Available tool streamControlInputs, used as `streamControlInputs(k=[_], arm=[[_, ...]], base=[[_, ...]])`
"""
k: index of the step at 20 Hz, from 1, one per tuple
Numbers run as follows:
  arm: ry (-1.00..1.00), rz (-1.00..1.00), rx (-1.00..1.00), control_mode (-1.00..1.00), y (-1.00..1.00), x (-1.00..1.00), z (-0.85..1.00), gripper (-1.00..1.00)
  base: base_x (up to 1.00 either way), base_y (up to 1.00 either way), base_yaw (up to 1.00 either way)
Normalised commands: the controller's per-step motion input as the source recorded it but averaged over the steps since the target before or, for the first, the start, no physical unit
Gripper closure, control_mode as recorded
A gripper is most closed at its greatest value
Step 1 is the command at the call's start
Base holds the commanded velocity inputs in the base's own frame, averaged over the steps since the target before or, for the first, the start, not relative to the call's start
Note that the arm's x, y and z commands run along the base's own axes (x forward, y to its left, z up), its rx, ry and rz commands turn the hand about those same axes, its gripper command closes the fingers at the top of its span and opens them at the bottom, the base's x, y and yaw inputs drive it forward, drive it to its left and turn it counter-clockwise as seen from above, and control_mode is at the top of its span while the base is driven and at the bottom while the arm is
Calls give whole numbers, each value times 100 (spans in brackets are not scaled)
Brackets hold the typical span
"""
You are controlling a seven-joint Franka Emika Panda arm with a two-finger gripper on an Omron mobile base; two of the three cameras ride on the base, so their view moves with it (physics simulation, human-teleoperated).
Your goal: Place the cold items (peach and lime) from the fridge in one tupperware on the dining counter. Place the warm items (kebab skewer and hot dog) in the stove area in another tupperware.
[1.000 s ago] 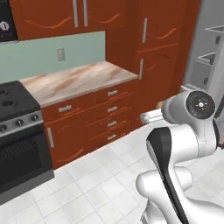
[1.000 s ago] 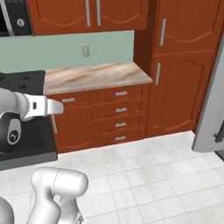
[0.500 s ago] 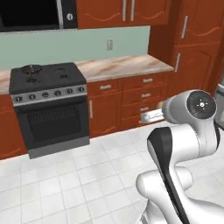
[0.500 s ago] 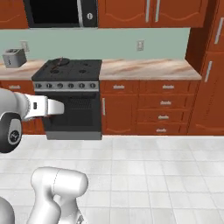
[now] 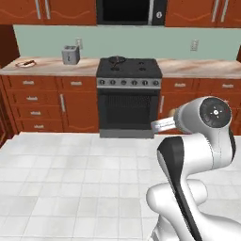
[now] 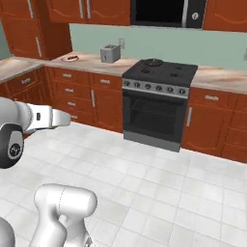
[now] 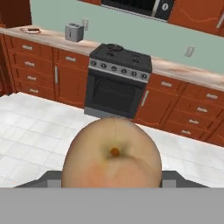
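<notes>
Hand view: peach (image 7: pixel 112 153) clamped in end effector, stove area (image 7: pixel 120 57) ahead.

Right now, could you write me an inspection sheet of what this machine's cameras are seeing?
Surface: light worktop along red-brown cabinets; white tiled floor.
Job's things: peach fills the hand view's foreground; dark stove straight ahead.
Clutter: toaster on the worktop left of the stove, a small plate further left; something dark on a back burner, too small to tell.
Grippers: gripper closed on the peach.
Cables: nothing seen.
Surroundings: microwave above the stove, wall outlets, upper cabinets.
</notes>
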Motion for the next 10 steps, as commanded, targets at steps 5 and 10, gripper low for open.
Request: streamControlInputs(k=[5, 10], arm=[[0, 0, 0, 100, 0, 0, 0, 100], [0, 0, 0, 100, 0, 0, 0, 100]], base=[[-78, 48, 63], [-86, 77, 55]])
